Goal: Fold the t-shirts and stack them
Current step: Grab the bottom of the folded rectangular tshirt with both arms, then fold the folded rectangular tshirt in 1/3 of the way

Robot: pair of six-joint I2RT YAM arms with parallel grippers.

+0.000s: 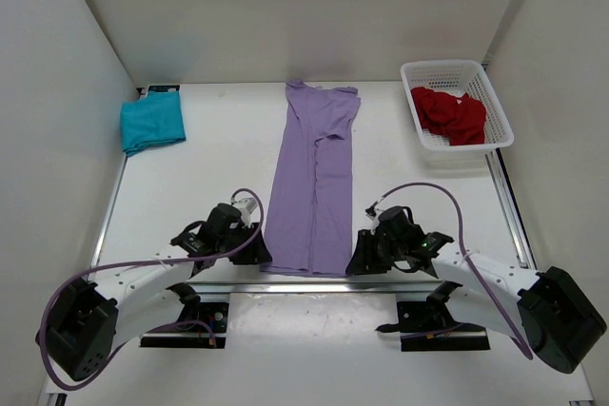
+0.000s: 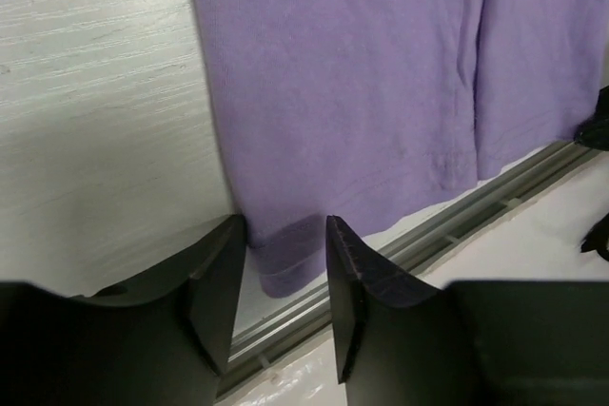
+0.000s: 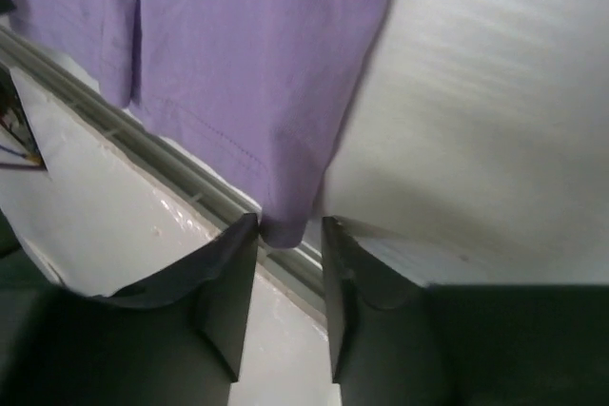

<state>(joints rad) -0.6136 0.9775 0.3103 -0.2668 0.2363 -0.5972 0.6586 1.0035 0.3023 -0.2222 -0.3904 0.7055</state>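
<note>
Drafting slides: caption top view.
Left end effector and right end effector at lavender shirt hem; teal shirt folded; red shirt in basket.

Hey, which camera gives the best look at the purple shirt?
The top view: the whole purple shirt shows there, folded into a long strip on the table. The two wrist views show only its near hem and bottom corners, close up.

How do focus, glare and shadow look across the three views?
Top external: even light, sharp, only soft shadows, no glare. Left wrist: lavender fabric t-shirt in focus, left gripper's black fingers very dark. Right wrist: white table surface blurred, shadowed lower down.
</note>
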